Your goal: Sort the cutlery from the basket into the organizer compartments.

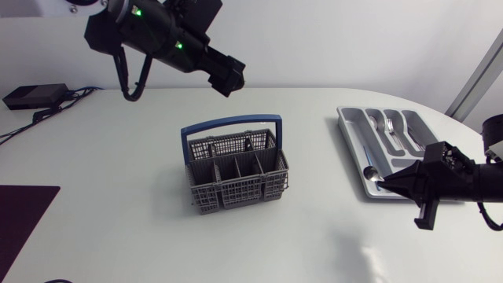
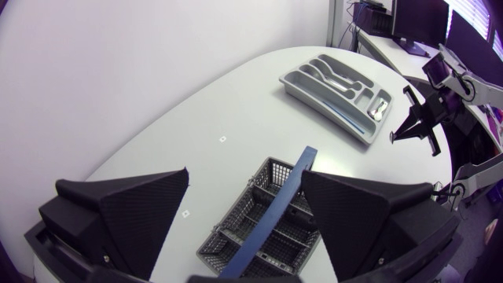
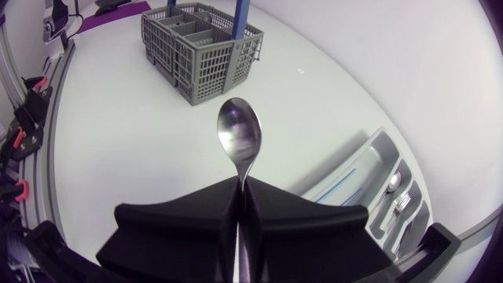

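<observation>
The grey cutlery basket [image 1: 236, 174] with a blue handle [image 1: 232, 123] stands mid-table. My left gripper [image 1: 228, 76] hangs high above and behind it, open and empty. In the left wrist view its gripper [image 2: 245, 173] is wide apart over the basket [image 2: 263, 224]. The grey organizer [image 1: 351, 132] lies at the right, with forks [image 1: 391, 126] and a spoon [image 1: 368, 171] in its compartments. My right gripper [image 1: 387, 185] is by the organizer's near corner, shut on a silver spoon [image 3: 238, 134]. The spoon's bowl sticks out ahead of that gripper [image 3: 240, 182].
Black boxes with cables [image 1: 35, 96] lie at the table's far left corner, and a dark mat [image 1: 20, 216] at the near left edge. In the right wrist view the basket [image 3: 200, 47] is far ahead and the organizer [image 3: 389, 200] is beside the gripper.
</observation>
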